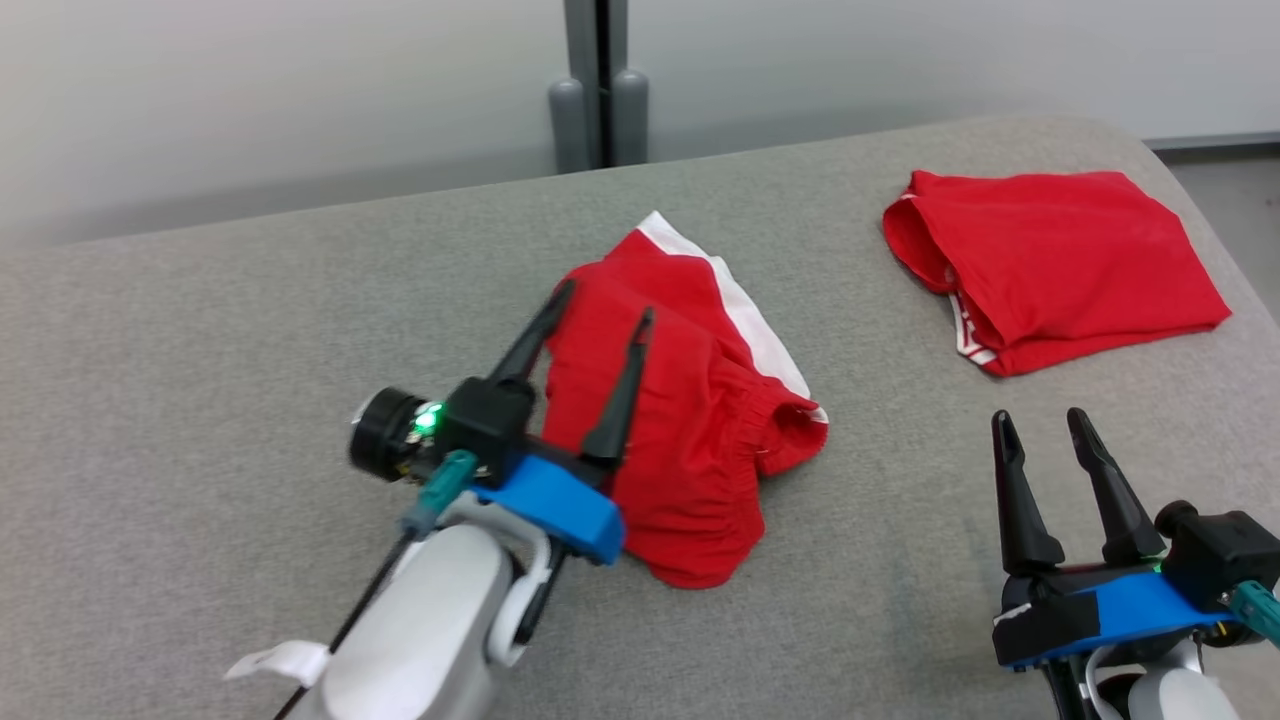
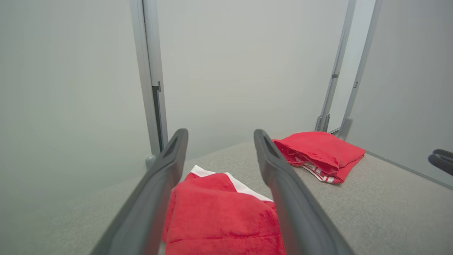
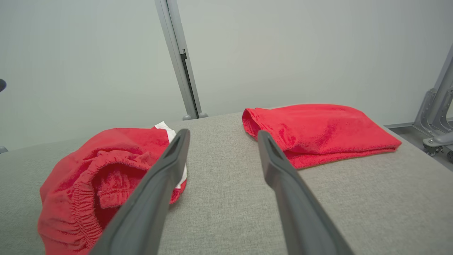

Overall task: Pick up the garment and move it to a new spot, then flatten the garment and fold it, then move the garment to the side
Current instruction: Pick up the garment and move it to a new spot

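Hovering over the crumpled red garment, left gripper has its two dark fingers spread wide with nothing pinched between them. In the left wrist view the cloth lies below and between the fingers; cannot tell whether the tips graze it. Right gripper sits low at the near right, jaws likewise spread, empty, above bare grey worktop and well apart from both pieces of cloth. The garment lies rumpled at the middle of the worktop, not flattened. Its long axis runs roughly away from the robot, the far end leaning a little to the robot's left. A white stripe follows its far right edge. The gathered elastic waistband opens toward the robot's right, facing the right gripper, and a pocket of shadow shows inside the opening. A second red garment lies folded fairly flat at the far right of the worktop, well apart from the first, its long axis across the robot's front, with striped trim showing at its near left corner.
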